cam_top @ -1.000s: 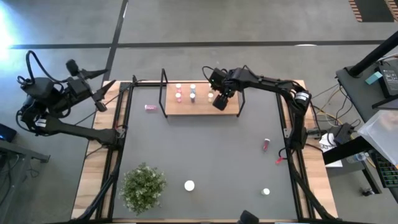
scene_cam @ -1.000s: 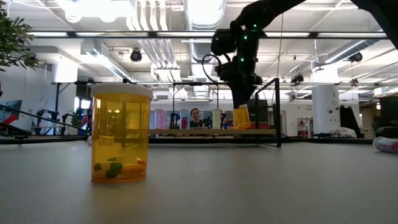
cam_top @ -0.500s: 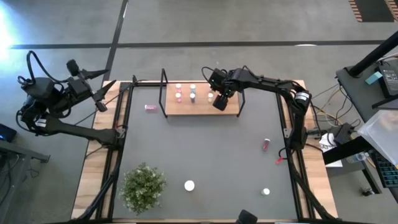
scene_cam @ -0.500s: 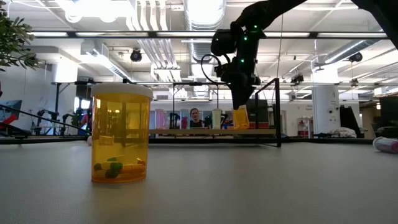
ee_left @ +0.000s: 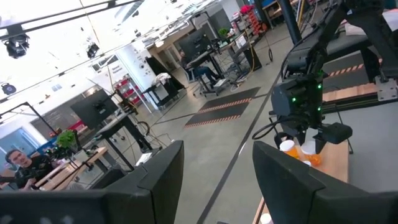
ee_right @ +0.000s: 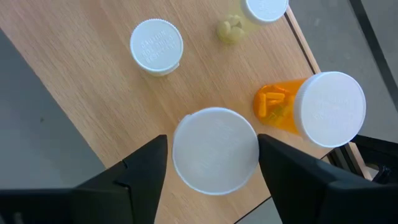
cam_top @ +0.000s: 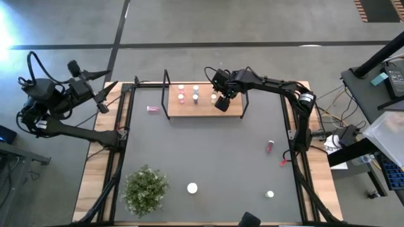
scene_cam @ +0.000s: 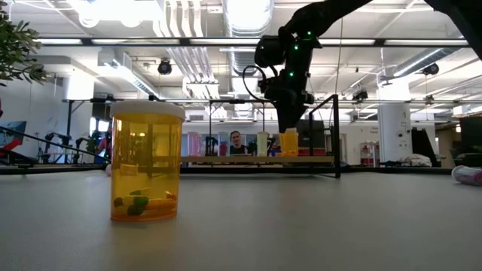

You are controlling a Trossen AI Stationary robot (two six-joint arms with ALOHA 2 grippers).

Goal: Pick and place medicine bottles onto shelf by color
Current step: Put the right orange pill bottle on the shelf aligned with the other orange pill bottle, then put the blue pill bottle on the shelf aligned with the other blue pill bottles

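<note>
- Right claw [cam_top: 220, 101] has let go a bit over the last second: its fingers have spread and now stand apart on either side of an orange bottle [ee_right: 215, 149] standing on the shelf [cam_top: 233, 111], no longer pinching it.
- That bottle sits at the shelf's right end, just beside another orange one [ee_right: 292, 111], with the pink ones [cam_top: 182, 96] further left.
- Left claw [ee_left: 217, 180] hangs open, well off to the shelf's left, past the counter [cam_top: 214, 157] edge.
- Still off the shelf: a pink bottle [cam_top: 153, 108] lying just to its left, another [cam_top: 270, 146] down to its right, and a big orange one [scene_cam: 146, 162] on the counter, well in front of the shelf.
- These look light, rigid and slick, so probably tippy; I'd grab around the body just below the cap.
</note>
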